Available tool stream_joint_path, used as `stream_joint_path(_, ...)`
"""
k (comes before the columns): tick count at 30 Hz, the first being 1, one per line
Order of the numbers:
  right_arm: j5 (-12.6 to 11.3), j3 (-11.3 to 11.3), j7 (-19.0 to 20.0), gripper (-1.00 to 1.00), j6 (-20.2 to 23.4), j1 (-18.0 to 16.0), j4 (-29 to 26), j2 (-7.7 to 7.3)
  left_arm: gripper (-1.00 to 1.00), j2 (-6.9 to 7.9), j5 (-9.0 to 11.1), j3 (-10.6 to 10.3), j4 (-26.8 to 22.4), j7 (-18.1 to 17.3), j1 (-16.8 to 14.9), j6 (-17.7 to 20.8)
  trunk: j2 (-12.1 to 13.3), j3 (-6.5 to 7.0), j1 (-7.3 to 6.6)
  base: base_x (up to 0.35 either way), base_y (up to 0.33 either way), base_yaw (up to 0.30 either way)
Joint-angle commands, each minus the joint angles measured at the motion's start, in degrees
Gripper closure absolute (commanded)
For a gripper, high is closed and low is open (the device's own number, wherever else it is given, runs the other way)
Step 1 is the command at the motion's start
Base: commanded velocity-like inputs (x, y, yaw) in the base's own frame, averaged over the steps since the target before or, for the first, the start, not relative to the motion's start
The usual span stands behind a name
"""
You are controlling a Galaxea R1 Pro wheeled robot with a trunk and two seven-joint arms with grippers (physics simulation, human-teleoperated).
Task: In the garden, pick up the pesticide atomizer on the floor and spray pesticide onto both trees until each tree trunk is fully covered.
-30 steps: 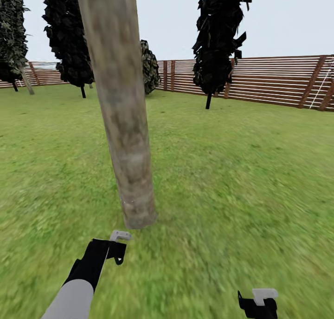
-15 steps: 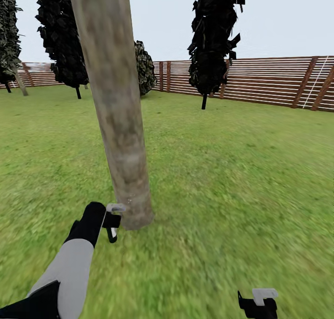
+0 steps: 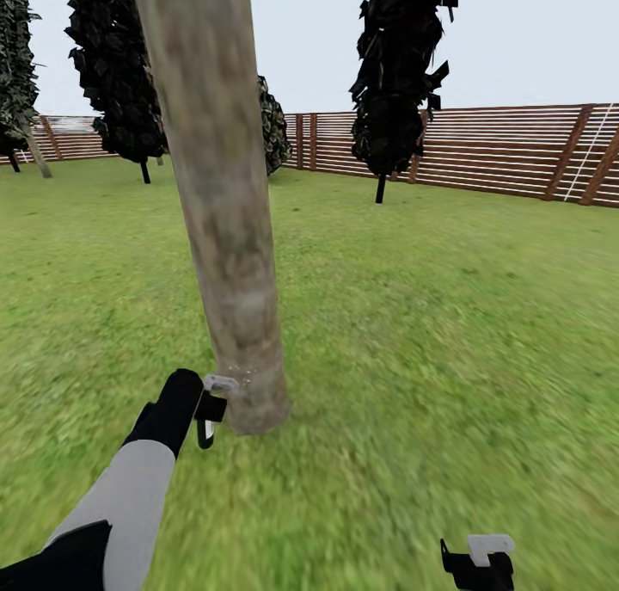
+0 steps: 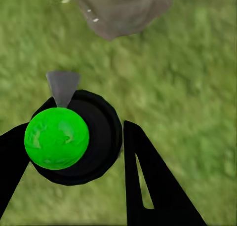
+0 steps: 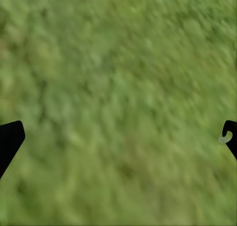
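A thick mottled grey-beige tree trunk (image 3: 228, 230) rises from the lawn just ahead of me. Its base (image 4: 123, 11) also shows in the left wrist view. My left gripper (image 3: 206, 419) is at the foot of the trunk, on its left side. It is shut on the pesticide atomizer (image 4: 57, 137), a black round body with a bright green ball on top. The atomizer's grey nozzle (image 4: 62, 85) points at the trunk base, where a few pale specks show on the bark. My right gripper (image 3: 477, 565) hangs low at the right, open over bare grass (image 5: 118, 102).
A second pale trunk (image 3: 37, 154) leans far off at the left by the fence. Dark-foliaged trees (image 3: 400, 75) and a round bush (image 3: 275, 126) stand before the reddish slat fence (image 3: 516, 152). Open lawn (image 3: 447, 316) stretches to the right.
My left arm has swung forward, bringing the atomizer from the near grass up against the trunk base. The view shifted slightly. The right gripper stayed put.
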Motion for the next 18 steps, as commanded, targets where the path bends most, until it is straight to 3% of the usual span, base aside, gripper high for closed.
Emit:
stream_joint_path(1, 0.0, 0.0, 0.0, -1.0, 0.0, 0.0, 0.0, 0.0, 1.0, 1.01, 0.74, 0.25, 0.06, -0.21, 0.08, 0.13, 0.0, 0.0, 0.0, 0.027, 0.023, 0.0)
stream_joint_path(2, 0.0, 0.0, 0.0, -1.0, -0.02, 0.0, 0.0, 0.0, 1.0, 2.48, 0.76, 0.46, 0.12, -1.73, 0.24, 0.13, 0.0, 0.0, 0.0, 0.011, 0.009, 0.0)
stream_joint_path(4, 0.0, 0.05, 0.0, -1.0, -0.04, 0.0, 0.0, 0.0, 1.0, 3.23, 0.7, 0.46, 0.27, -5.85, 0.3, 0.07, 0.0, 0.0, 0.0, 0.004, 0.003, 0.0)
stream_joint_path(7, -0.01, 0.04, 0.0, -1.0, -0.05, 0.0, 0.0, 0.0, 1.0, 2.15, 0.62, 0.08, 0.16, -8.58, -0.54, 0.64, 0.0, 0.0, 0.0, 0.0, 0.0, 0.0)
stream_joint_path(12, -0.09, 0.08, 0.03, -1.0, -0.05, 0.0, -0.06, 0.0, 1.0, 0.12, 0.4, -0.1, -0.1, -8.82, -4.16, 3.37, 0.0, 0.0, 0.0, 0.0, 0.0, 0.103)
stream_joint_path(18, -0.07, 0.03, 0.01, -1.0, -0.05, 0.0, -0.04, 0.0, 1.0, 1.22, -0.2, -0.36, -0.19, -8.95, -4.15, 3.73, 0.0, 0.0, 0.0, 0.0, 0.0, 0.129)
